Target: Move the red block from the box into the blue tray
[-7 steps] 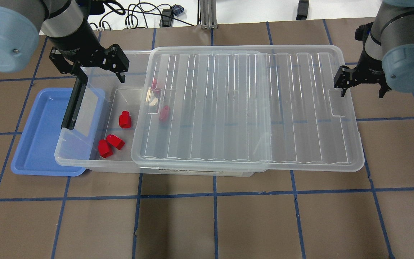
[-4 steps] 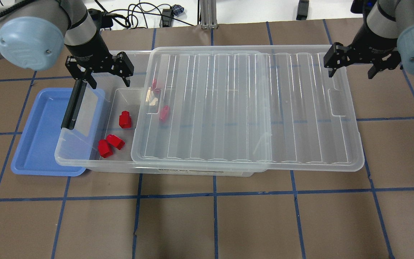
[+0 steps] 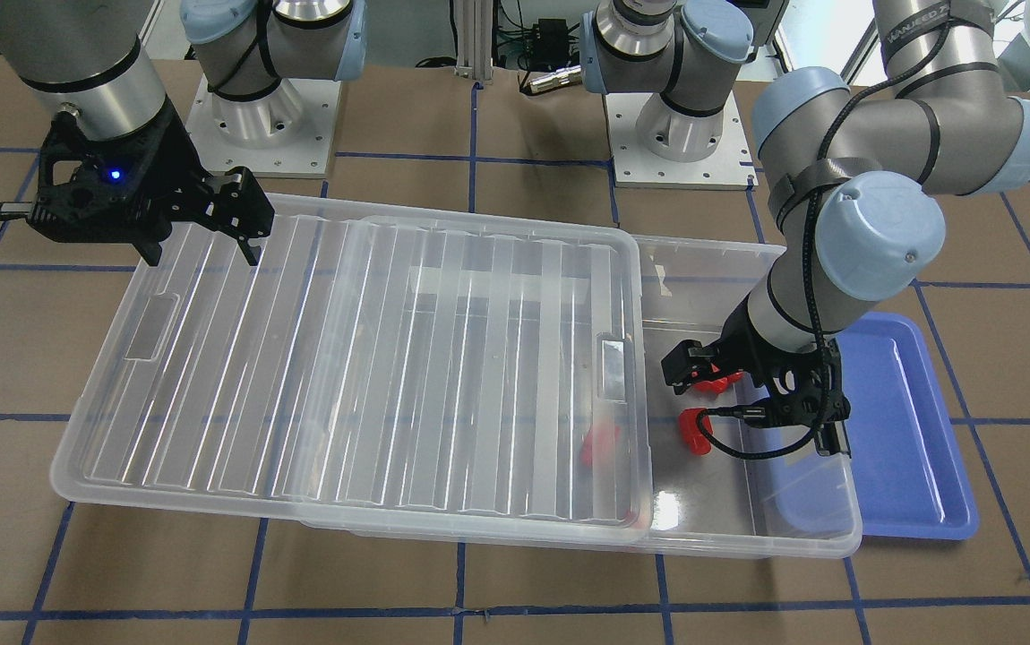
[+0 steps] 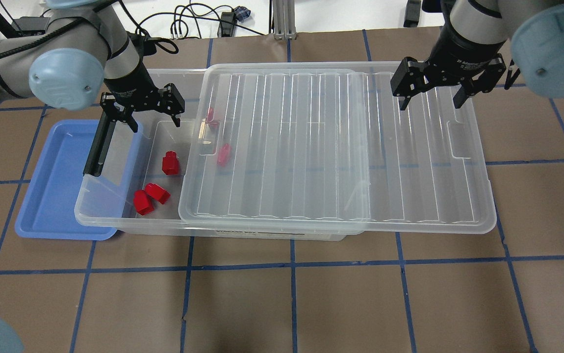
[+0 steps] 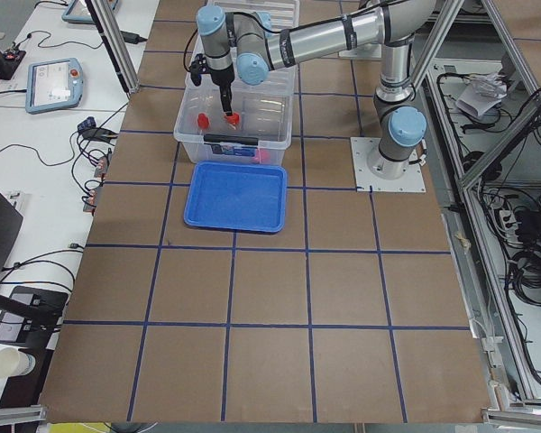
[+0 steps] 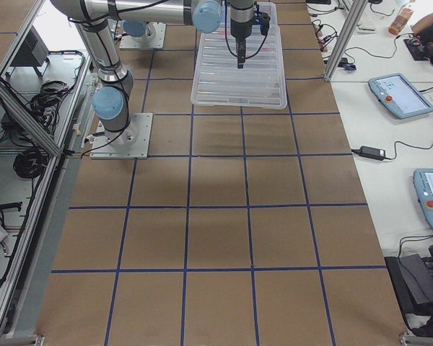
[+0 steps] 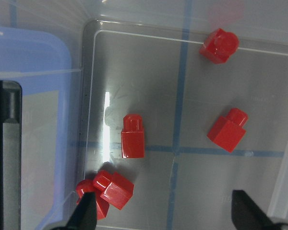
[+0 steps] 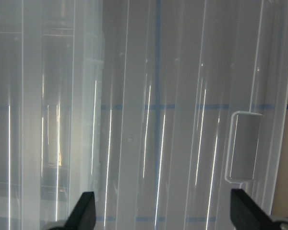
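Observation:
The clear box [image 4: 130, 223] lies mid-table with its ribbed lid [image 4: 336, 147] slid to the right, so its left end is uncovered. Several red blocks lie in it: one [image 4: 169, 163] alone, two [image 4: 149, 197] touching, others blurred under the lid [image 4: 223, 154]. The left wrist view shows them below the gripper [image 7: 133, 136]. My left gripper [image 4: 155, 120] is open and empty above the uncovered far corner. The blue tray [image 4: 51, 181] lies left of the box, partly under its end. My right gripper [image 4: 430, 100] is open and empty above the lid [image 8: 144, 120].
A black latch bar [image 4: 99, 144] stands on the box's left end wall, between the blocks and the tray. Cables [image 4: 198, 22] lie beyond the table's far edge. The brown table [image 4: 292, 304] has blue tape lines.
My left gripper has moved right and towards the box's uncovered end. My right gripper has moved left and back, from beside the lid to above it. Blocks, box and tray have not moved.

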`<state>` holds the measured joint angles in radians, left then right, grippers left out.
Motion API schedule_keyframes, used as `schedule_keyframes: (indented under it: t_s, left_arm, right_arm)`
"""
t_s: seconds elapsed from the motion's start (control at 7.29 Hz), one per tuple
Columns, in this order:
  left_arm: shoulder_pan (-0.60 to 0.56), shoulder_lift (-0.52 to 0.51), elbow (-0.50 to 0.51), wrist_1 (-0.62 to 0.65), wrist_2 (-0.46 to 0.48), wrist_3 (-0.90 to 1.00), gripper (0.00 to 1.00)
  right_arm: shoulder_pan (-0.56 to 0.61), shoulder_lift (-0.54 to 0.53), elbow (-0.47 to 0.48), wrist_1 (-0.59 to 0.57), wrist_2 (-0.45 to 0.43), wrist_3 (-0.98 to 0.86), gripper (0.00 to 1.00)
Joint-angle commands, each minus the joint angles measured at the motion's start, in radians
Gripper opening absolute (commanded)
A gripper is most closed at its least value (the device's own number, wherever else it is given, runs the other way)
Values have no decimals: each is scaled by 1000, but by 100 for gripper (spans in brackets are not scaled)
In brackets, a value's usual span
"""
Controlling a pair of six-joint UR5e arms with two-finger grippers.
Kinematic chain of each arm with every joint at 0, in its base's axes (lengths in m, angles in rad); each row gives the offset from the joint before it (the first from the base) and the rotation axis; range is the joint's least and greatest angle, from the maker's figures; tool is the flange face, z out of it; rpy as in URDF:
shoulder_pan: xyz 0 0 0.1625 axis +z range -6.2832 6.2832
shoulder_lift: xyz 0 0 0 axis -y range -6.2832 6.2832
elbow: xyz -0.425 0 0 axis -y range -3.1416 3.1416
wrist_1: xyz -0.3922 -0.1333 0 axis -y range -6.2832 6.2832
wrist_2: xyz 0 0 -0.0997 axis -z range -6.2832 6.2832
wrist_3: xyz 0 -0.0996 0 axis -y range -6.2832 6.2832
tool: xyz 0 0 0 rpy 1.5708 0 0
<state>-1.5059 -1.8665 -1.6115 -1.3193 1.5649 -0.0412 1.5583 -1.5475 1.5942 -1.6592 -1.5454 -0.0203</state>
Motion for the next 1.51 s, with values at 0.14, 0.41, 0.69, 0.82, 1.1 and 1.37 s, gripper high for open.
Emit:
schedule_keyframes:
  t_s: [0.14, 0.41, 0.69, 0.82, 1.1, 1.37]
  left_arm:
    - [7, -45, -53, 97, -2, -12, 100]
    - [7, -72, -62, 98, 0, -39, 100]
    - [7, -88, -67, 95, 9, -25, 100]
    - [6, -89, -80, 100, 10, -23, 100]
    - [7, -100, -87, 109, 9, 7, 100]
    - [21, -105, -97, 112, 10, 49, 100]
  right_arm:
    - [2, -2, -5, 6, -1, -4, 100]
    - [2, -5, -2, 6, -1, -12, 100]
    - [3, -3, 0, 6, -1, -6, 100]
    - [3, -6, 0, 6, -1, -6, 100]
    - [3, -5, -2, 4, -1, -6, 100]
    - [3, -6, -2, 6, -1, -6, 100]
